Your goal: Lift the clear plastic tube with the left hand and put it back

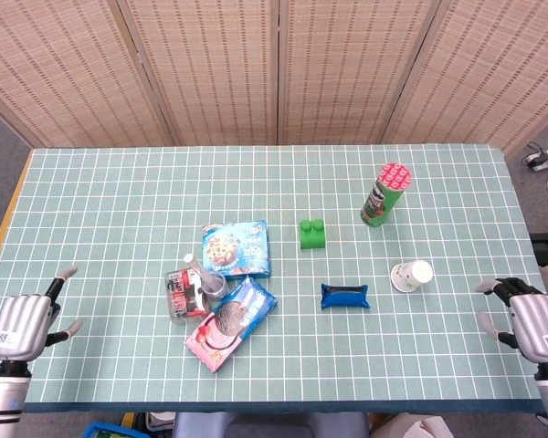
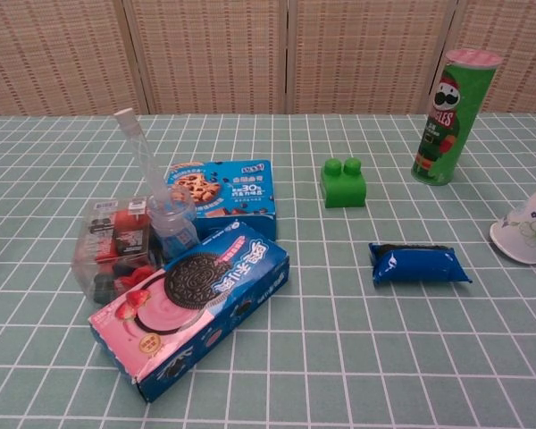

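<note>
- Spreading apart and holding nothing, the fingers (image 1: pixel 66 272) of the left hand (image 1: pixel 23 324) are hovering at the near left corner of the green gridded worktop (image 1: pixel 110 201), well apart from every item; the chest view is not showing this hand.
- Spreading likewise with nothing between them, the fingers (image 1: pixel 487 286) of the right hand (image 1: pixel 532 324) are sitting at the near right edge, near the white paper cup (image 2: pixel 523 228) that is standing upside down.
- Leaning up and to the left, the clear plastic tube (image 2: pixel 138 154) is rising from a small clear bottle with a blue base (image 2: pixel 171 223); no hand is touching it.
- Touching the bottle's left side, a clear plastic box of red and dark contents (image 2: pixel 114 250) is resting on the worktop.
- Lying just in front of both, a pink and blue Oreo box (image 2: pixel 192 304) is sitting at an angle, with a blue cookie box (image 2: pixel 221 189) flat just behind.
- Sitting further right are a green toy brick (image 2: pixel 343 182), a blue foil packet (image 2: pixel 419 264) and an upright green Pringles can (image 2: pixel 451 116).
</note>
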Robot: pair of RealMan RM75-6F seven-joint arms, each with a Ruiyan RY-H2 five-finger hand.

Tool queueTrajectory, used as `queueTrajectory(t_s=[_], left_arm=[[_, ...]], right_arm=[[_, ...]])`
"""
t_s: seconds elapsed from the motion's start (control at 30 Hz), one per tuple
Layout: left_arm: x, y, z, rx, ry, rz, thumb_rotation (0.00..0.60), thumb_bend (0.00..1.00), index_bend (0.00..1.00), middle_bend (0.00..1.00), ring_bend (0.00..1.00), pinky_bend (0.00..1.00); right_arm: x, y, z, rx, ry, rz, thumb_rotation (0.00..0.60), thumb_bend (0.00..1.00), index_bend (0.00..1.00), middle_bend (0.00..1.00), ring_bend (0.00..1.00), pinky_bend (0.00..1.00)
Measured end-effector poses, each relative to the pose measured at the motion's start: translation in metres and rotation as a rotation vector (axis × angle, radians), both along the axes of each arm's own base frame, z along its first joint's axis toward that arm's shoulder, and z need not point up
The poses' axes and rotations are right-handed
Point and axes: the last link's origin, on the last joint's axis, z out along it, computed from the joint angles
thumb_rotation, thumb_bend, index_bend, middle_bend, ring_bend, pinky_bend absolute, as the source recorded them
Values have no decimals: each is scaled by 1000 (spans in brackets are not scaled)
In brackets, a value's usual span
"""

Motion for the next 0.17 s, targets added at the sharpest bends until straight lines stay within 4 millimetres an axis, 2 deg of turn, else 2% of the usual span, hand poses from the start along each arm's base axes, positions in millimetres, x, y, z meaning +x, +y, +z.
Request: queueTrajectory(t_s=[0.17], left_arm=[[-4, -9, 2, -35, 43, -7, 600, 98, 231, 1000, 1000, 1000]], right_arm=[[-2, -1, 0, -1, 17, -7, 600, 265, 397, 438, 332, 512]])
